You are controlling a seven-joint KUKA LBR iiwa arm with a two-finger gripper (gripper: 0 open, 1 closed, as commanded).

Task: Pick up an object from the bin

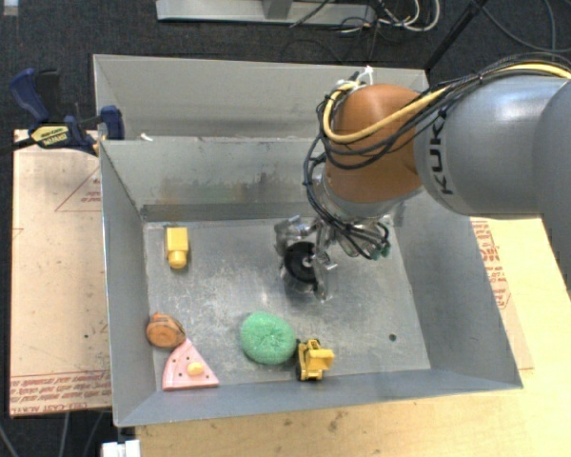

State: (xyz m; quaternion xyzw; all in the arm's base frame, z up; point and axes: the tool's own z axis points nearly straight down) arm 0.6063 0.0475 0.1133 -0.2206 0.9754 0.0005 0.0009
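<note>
My gripper (305,272) hangs low over the middle of the bin floor, under the arm's orange cover. A dark round thing (299,261) sits between its fingers; whether it is a loose object or part of the gripper I cannot tell. Nearest below it lies a green round sponge-like ball (267,338), with a small yellow toy vehicle (313,358) touching its right side near the front wall.
A yellow block (177,247) lies at the left of the floor. A brown wooden disc (165,330) and a pink wedge with a yellow dot (187,368) sit in the front left corner. The arm comes in from the right.
</note>
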